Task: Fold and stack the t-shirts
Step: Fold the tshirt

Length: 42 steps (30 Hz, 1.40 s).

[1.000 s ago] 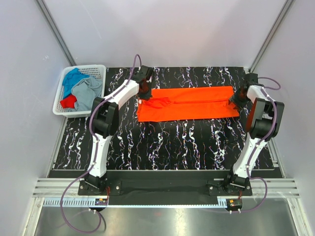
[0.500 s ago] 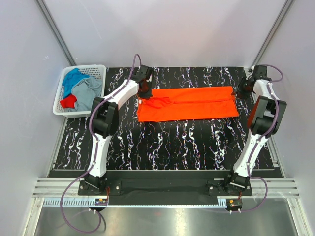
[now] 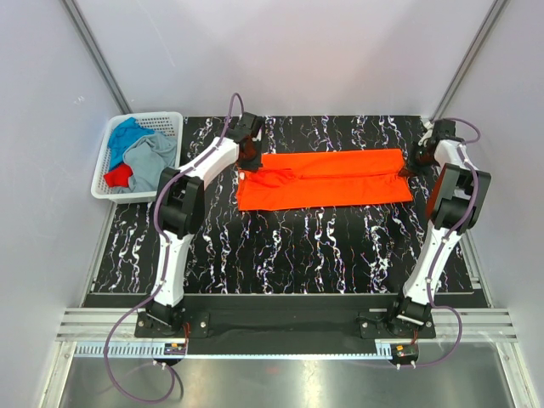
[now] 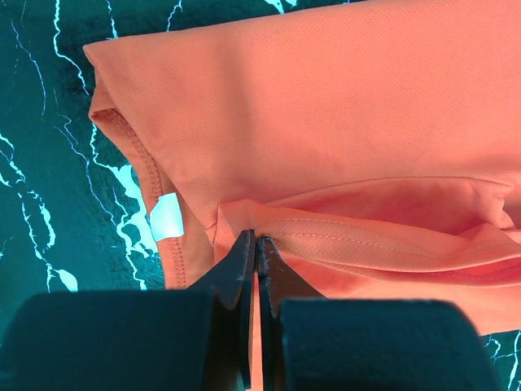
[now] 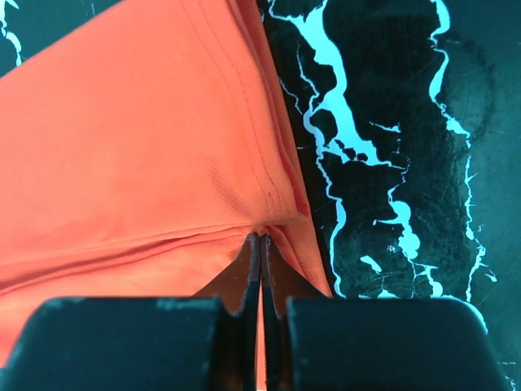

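Observation:
The bright orange t-shirt (image 3: 327, 178) lies folded into a long strip across the far part of the black marbled table (image 3: 280, 246). My left gripper (image 3: 249, 158) is shut on the shirt's left end, near the neck; the left wrist view shows the cloth (image 4: 326, 122) pinched between the fingertips and the white neck label (image 4: 166, 218) just left of them. My right gripper (image 3: 411, 163) is shut on the shirt's right end; the right wrist view shows a fold of orange cloth (image 5: 138, 155) between its fingertips. Blue, grey and red shirts (image 3: 140, 159) lie in the basket.
The white lattice basket (image 3: 169, 118) stands at the far left, on the table's corner. Grey walls close the space at the back and sides. The right end of the shirt lies close to the table's right edge (image 5: 383, 163).
My right gripper has moved toward the far right corner, still on the shirt's right end. The left gripper and the shirt's left end have stayed put.

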Each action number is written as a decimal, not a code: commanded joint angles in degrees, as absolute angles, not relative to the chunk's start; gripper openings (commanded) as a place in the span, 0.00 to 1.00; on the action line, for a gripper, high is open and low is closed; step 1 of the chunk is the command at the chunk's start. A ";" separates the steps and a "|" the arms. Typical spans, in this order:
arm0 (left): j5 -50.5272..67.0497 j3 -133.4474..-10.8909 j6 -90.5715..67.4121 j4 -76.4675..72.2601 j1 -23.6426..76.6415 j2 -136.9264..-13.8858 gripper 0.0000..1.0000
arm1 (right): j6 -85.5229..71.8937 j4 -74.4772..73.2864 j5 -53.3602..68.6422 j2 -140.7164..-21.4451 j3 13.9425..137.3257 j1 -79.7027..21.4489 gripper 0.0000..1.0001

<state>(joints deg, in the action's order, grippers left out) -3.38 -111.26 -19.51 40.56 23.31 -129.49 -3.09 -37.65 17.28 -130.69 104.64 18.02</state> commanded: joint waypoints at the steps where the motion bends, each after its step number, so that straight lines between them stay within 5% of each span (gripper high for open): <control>1: -2.55 -111.71 -20.12 39.46 22.85 -124.37 0.00 | -3.95 -34.89 16.00 -127.10 103.72 18.46 0.00; 14: -0.79 -111.36 -25.40 40.96 23.38 -118.74 0.00 | -13.88 -24.09 13.54 -114.79 89.56 18.90 0.00; 33: 1.32 -119.17 -23.29 36.91 21.71 -131.03 0.00 | -16.44 -22.76 6.85 -119.70 90.17 18.98 0.01; 37: 1.41 -122.17 -23.03 37.79 21.18 -133.77 0.02 | -16.87 -24.25 7.82 -121.38 92.63 18.98 0.08; 42: 0.18 -123.92 -21.54 38.05 20.74 -133.95 0.20 | -18.10 -27.06 6.42 -118.31 94.21 18.90 0.36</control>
